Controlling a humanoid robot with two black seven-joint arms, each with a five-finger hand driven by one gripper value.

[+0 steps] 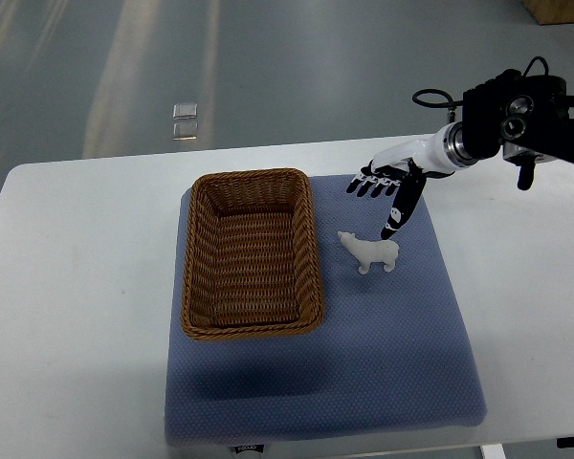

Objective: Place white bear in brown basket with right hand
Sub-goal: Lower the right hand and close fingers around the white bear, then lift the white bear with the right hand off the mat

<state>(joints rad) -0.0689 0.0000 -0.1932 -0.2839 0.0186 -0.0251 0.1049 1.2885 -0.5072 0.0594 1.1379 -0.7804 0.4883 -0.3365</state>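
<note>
A small white bear [371,253] stands on the blue mat [402,344], just right of the brown wicker basket [203,320]. The basket holds nothing that I can see. My right hand [385,191] comes in from the right edge and hovers above and just behind the bear, fingers spread and holding nothing. Its thumb [394,222] points down toward the bear's back. The left arm does not show.
The blue mat lies on a white table [77,287]. The right arm's black wrist unit [517,110] with cables sits at the upper right. A small clear object [184,121] lies on the floor beyond the table.
</note>
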